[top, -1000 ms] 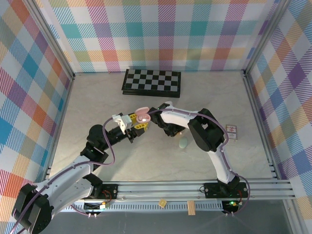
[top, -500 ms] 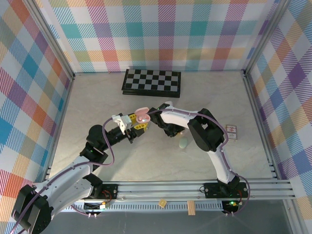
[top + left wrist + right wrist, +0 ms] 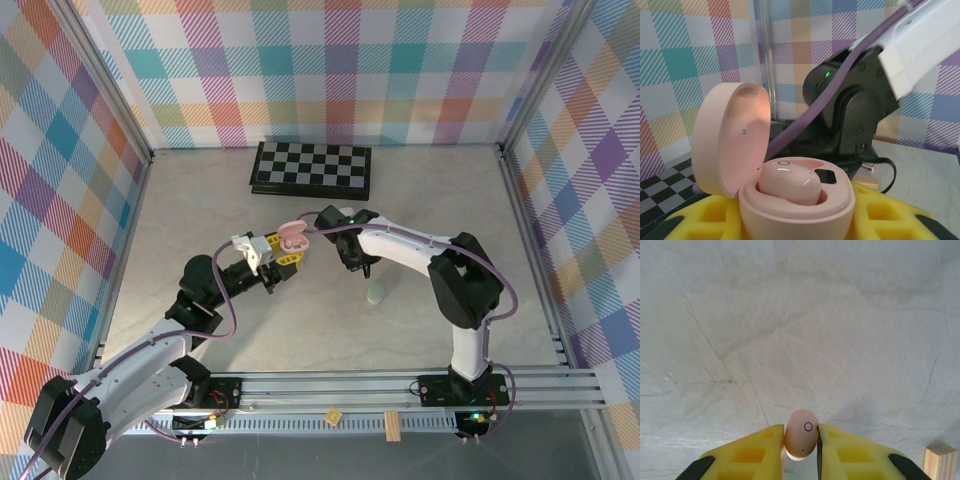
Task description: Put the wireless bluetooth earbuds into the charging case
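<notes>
over the pale worktop [image 3: 200, 210], left hand [image 3: 283, 253] grips the open pink case [image 3: 795, 202], one earbud [image 3: 790, 182] seated; right hand [image 3: 801, 441] beside the case pinches the second earbud [image 3: 801, 432], not yet inserted.

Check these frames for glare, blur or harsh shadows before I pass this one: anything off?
Left wrist: sharp on the open pink case, a small glare spot on the seated earbud, a warm glow inside the lid. Right wrist: even light, the held earbud crisp in the right gripper. Top external: only soft shadows on the table; the pale green item looks tiny.
</notes>
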Motion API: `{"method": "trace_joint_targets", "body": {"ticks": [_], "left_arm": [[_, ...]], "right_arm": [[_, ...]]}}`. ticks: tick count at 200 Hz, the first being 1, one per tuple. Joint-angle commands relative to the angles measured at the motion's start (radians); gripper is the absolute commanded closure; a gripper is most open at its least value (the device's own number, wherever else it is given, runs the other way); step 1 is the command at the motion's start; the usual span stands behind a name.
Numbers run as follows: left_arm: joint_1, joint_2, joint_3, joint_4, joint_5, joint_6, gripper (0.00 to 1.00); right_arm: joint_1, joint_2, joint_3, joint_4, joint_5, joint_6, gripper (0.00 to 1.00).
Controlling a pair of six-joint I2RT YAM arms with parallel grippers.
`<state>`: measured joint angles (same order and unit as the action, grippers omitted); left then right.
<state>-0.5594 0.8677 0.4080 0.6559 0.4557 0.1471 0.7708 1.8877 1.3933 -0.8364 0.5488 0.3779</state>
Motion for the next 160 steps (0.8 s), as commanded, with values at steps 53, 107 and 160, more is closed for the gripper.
{"method": "trace_joint_targets", "body": {"ticks": [53, 107, 160], "left_arm": [[0.004, 0.018, -0.003, 0.036, 0.001, -0.007, 0.67], [0.004, 0.052, -0.002, 0.072, 0.002, -0.024, 0.67], [0.004, 0.070, 0.015, 0.059, -0.005, -0.029, 0.67]], "right_arm": [[-0.084, -0.225, -0.084, 0.178, -0.167, -0.062, 0.78], [-0.123, -0.296, -0.096, 0.198, -0.277, -0.077, 0.78], [-0.150, -0.309, -0.179, 0.263, -0.378, -0.084, 0.78]]}}
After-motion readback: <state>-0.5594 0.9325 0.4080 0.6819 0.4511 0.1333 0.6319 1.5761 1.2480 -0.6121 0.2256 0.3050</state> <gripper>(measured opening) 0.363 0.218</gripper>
